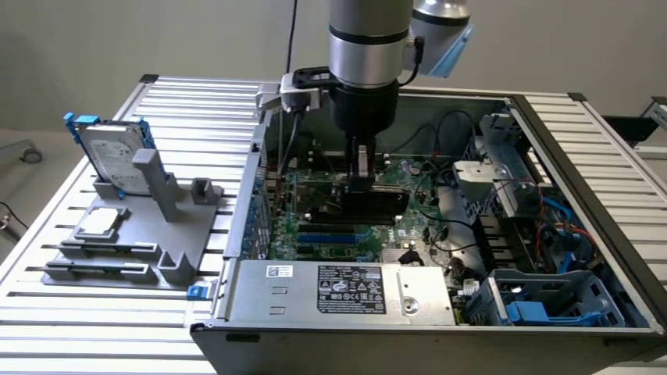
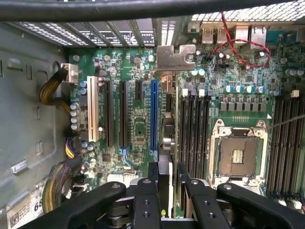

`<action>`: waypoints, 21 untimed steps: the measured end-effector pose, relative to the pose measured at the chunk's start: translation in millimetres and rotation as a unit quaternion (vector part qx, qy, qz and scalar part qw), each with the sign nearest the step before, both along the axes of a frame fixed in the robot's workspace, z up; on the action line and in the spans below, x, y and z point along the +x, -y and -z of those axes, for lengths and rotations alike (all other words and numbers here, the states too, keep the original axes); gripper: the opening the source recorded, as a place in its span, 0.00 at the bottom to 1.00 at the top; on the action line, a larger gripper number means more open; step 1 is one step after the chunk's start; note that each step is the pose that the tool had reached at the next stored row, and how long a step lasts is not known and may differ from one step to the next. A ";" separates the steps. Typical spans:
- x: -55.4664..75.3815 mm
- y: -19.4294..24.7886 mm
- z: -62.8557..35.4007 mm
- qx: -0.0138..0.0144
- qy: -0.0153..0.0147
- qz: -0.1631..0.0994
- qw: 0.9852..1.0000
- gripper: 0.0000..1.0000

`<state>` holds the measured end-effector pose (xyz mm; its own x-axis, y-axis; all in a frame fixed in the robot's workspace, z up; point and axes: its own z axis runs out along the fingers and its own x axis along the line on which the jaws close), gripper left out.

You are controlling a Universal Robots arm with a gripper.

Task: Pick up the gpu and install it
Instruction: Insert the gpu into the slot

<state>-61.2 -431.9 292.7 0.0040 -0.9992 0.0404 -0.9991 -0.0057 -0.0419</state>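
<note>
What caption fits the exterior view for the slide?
Gripper holds the gpu on edge, low over the motherboard inside the open PC case.

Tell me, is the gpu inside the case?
Inside: the claw holds the gpu on edge above the motherboard; whether it is seated, cannot tell.

The gpu point(image 2: 166, 138), a thin green-and-black card, stands on edge, its long black face seen in the exterior view; part of it is hidden between the black gripper fingers point(image 2: 153, 177). The silver robot arm point(image 1: 367, 39) is cut off by the exterior view's top edge. The print on the silver power supply box point(image 1: 344, 291) is too small to read.
</note>
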 end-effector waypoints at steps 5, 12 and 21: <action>-11.8 7.8 0.0 0.000 0.004 -0.001 1.000 0.27; -30.5 17.3 1.1 0.000 0.005 -0.002 1.000 0.27; -31.9 17.9 4.2 0.000 0.005 -0.003 1.000 0.27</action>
